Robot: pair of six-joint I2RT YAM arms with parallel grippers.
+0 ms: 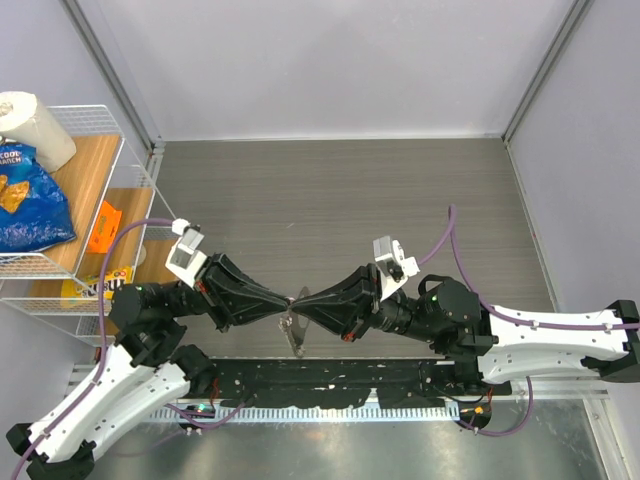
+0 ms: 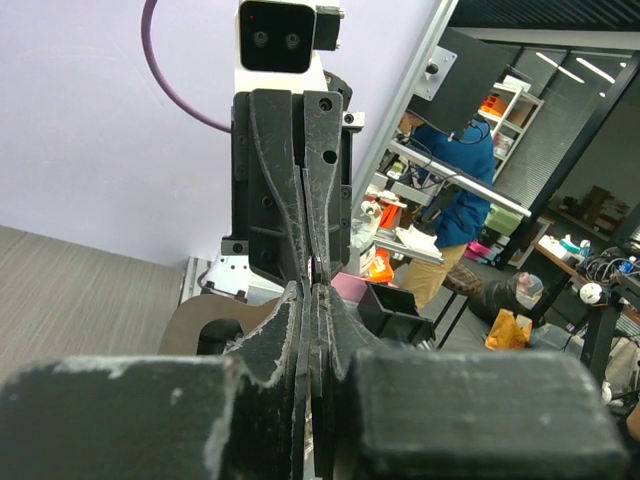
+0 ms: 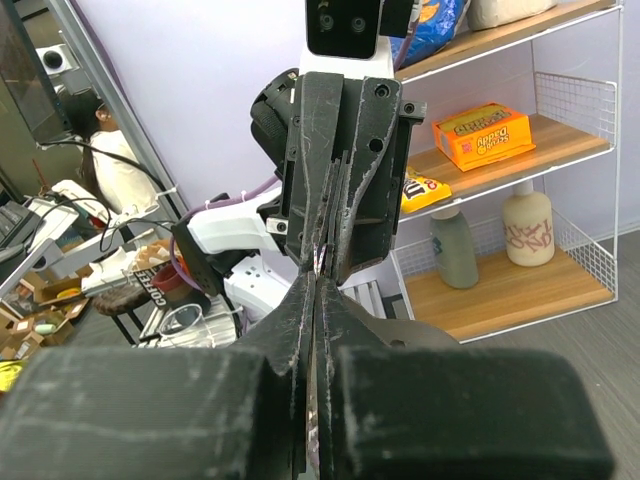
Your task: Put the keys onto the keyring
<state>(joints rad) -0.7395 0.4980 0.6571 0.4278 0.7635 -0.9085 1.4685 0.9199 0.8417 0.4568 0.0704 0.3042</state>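
Tip-to-tip, handover step in hand.
L gripper [image 1: 286, 300]: fingers pressed together to a hairline slit. R gripper [image 1: 302, 300]: fully closed. The two sets of tips meet nose to nose. Flat metal piece [image 1: 294, 335] hangs just below where the tips meet; can't tell which pinch carries it. Small metal glint [image 3: 322, 262] between tips; keys too small to make out. Judged: mid-handover, item going from R gripper to L. Next move calls for fine slide along ring's split w/o either pinch slipping; slight misalign could mean a drop.

Grey woodgrain tbl [image 1: 330, 190]; wire rack [image 1: 92, 168] on L side.
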